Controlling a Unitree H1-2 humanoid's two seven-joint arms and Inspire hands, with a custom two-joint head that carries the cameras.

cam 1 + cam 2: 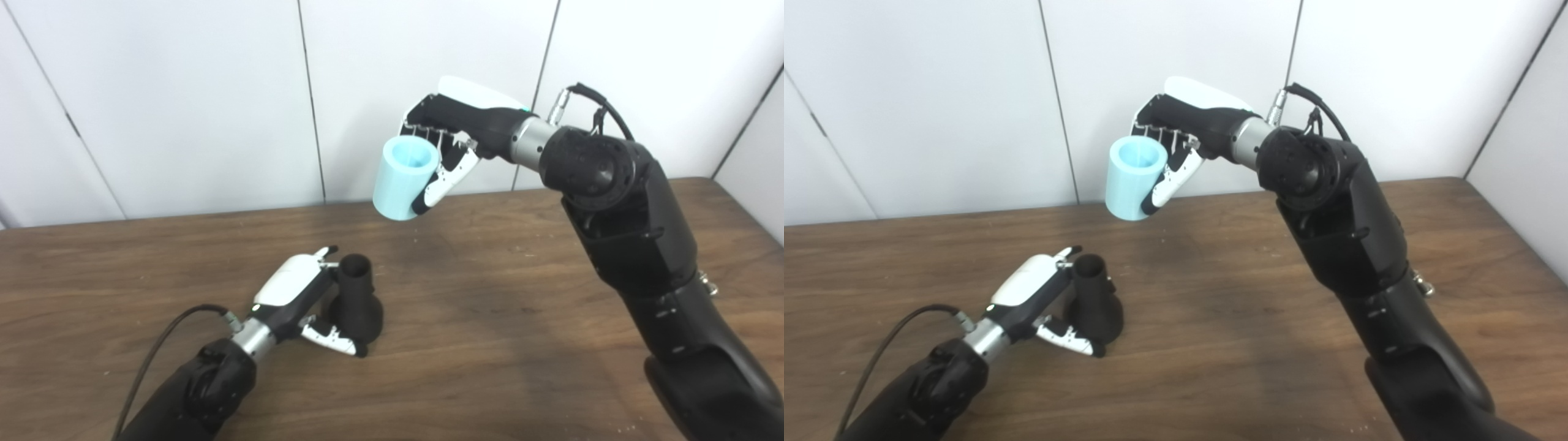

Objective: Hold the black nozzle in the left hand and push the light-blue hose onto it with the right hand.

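dark wooden table (490, 343) meets white panelled wall (184, 92).

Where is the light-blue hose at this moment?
The light-blue hose is held in the right hand, raised above the table's far edge, up and right of the black nozzle.

You see a light-blue hose (404, 177), plain and unpatterned, and a matte black nozzle (358, 300). Both hands, left (300, 300) and right (456, 135), are white and black, on black arms. The table (490, 318) is dark-brown woodgrain; the far wall (184, 92) is white.
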